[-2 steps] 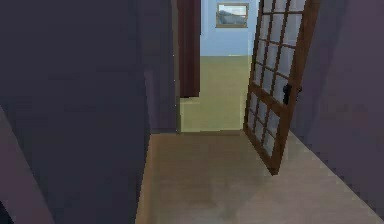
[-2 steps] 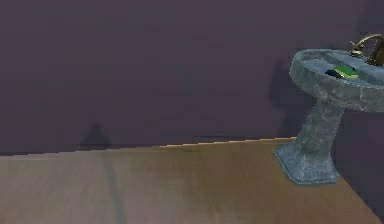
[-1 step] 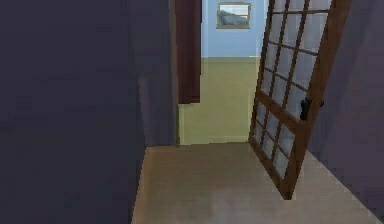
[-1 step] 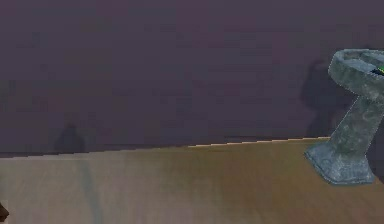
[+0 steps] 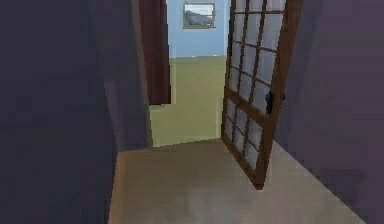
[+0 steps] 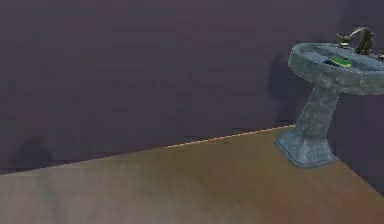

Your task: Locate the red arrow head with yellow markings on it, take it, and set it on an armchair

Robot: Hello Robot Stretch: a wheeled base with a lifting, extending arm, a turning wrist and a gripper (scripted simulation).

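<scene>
Left of the glazed door [image 5: 255,80], a dark wall [image 5: 50,100] gives way to the doorway [image 5: 190,115]. A framed picture [image 5: 199,15] hangs on the far wall beyond the door. On the door's near side stands a pedestal sink [image 6: 320,110] with a small green thing [image 6: 342,62] on its rim. Where the red arrow head lies, and the gripper's state, I cannot tell. The step looks like searching: drive squarely through the gap, keep clear of the door's edge, then scan the room past it.

Nothing of the robot's own body can be recorded from the forward view or the arm side view. So far as can be judged, no colour, shape, cable, screw or marking can be reported.
</scene>
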